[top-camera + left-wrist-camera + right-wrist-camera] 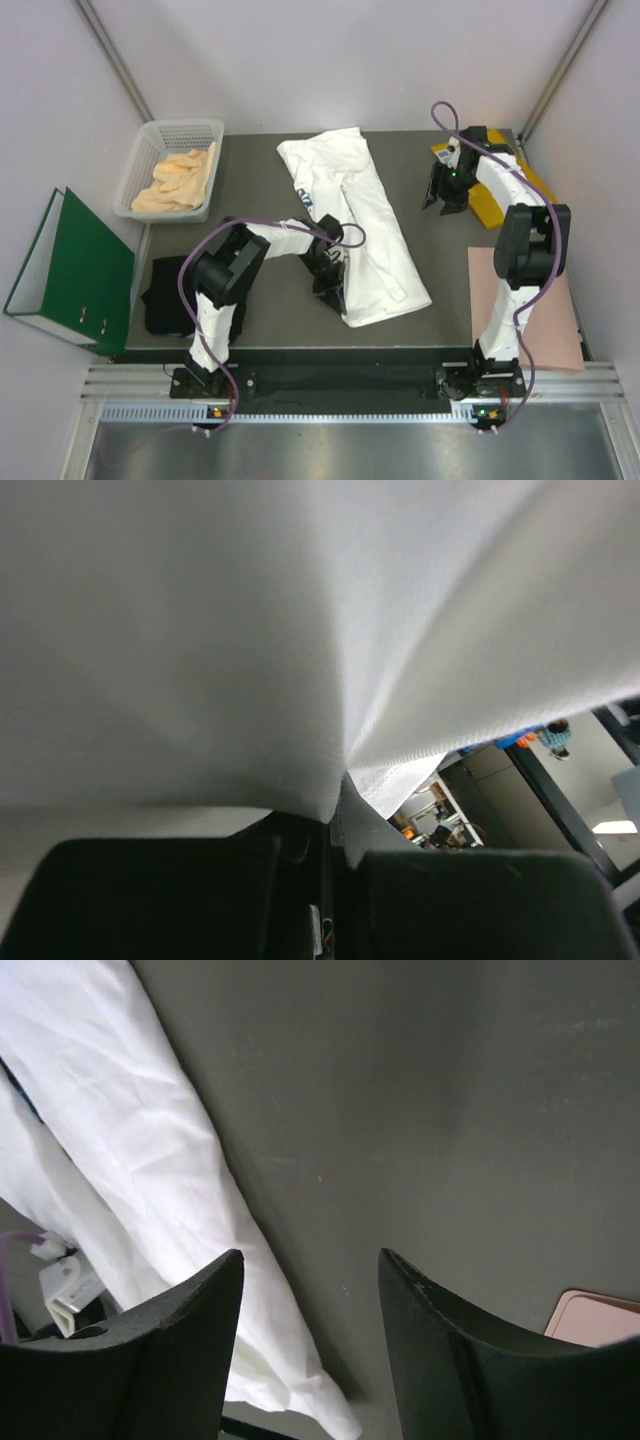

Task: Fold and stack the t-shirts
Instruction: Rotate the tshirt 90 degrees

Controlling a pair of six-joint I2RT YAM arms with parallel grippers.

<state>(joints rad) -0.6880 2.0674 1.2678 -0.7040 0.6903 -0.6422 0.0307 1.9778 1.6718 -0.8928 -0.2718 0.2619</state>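
The white t-shirt (365, 225) lies as a long folded strip, running diagonally from the back middle of the table to the front, its blue print on the left edge. My left gripper (330, 275) sits at the strip's left edge near the front end and is shut on the cloth. In the left wrist view the white t-shirt (250, 630) fills the frame, with a fold pinched at the left gripper (340, 815). The black t-shirt (168, 295) lies bunched at the table's front left. My right gripper (445, 195) hangs open at the back right; the right gripper (310, 1270) holds nothing, and the white t-shirt (130, 1160) is to its left.
A white basket (140, 160) holding a yellow cloth (178, 180) stands at the back left. A green binder (70, 265) lies off the table's left side. An orange-yellow envelope (500, 195) sits under the right arm, and a pink paper sheet (535, 315) covers the front right corner.
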